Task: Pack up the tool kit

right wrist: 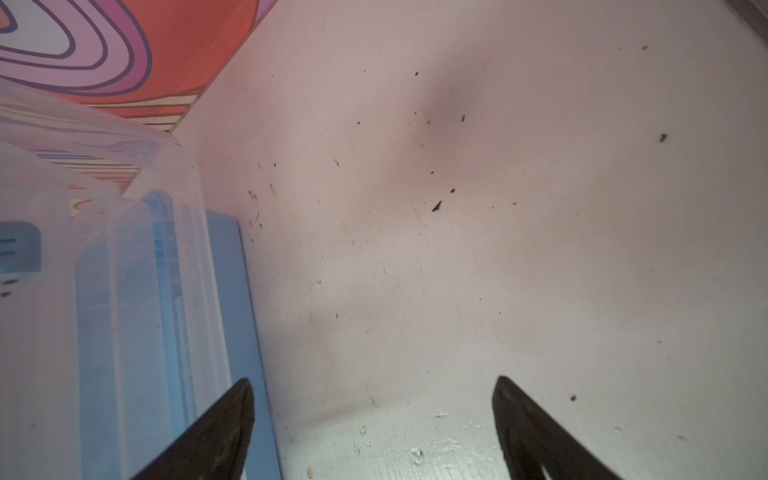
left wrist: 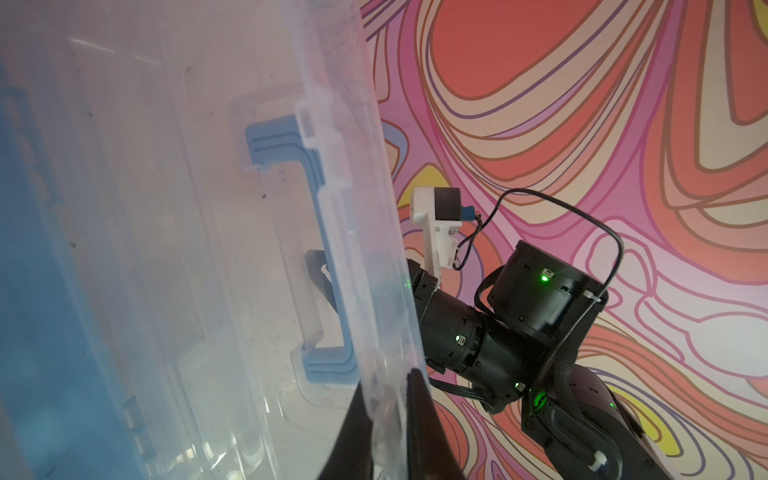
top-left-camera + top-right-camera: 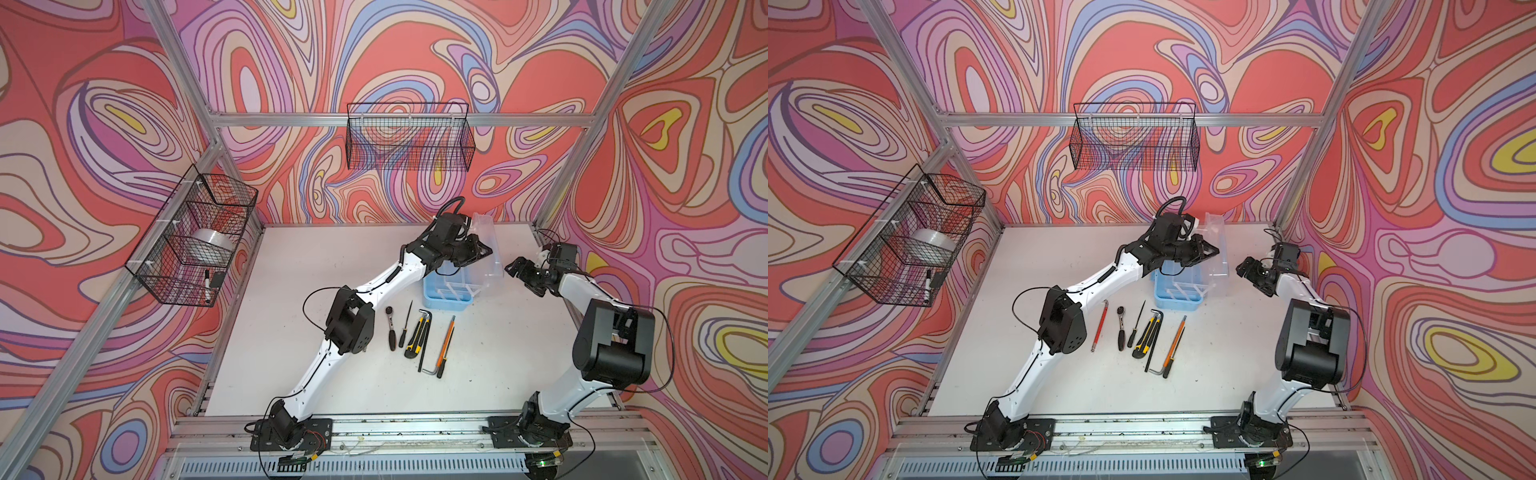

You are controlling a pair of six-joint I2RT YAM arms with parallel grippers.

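Note:
The tool kit's light-blue case (image 3: 446,298) sits at the back of the table with its clear lid (image 3: 487,245) swung up. My left gripper (image 3: 484,251) is shut on the lid's rim, and in the left wrist view its fingers (image 2: 415,399) pinch the clear plastic (image 2: 208,208) beside the blue handle (image 2: 320,216). My right gripper (image 3: 513,269) hangs open just right of the lid, holding nothing; in the right wrist view it (image 1: 372,381) is over bare table beside the case (image 1: 232,311). A ratchet (image 3: 390,328), a yellow-black cutter (image 3: 415,338), a hex key (image 3: 426,345) and an orange-handled tool (image 3: 446,340) lie in a row in front of the case.
A red-handled tool (image 3: 1099,326) lies left of the ratchet, close to the left arm's elbow (image 3: 1061,322). A black wire basket (image 3: 409,137) hangs on the back wall. Another (image 3: 195,237) on the left rail holds a tape roll (image 3: 210,245) and a marker (image 3: 206,284).

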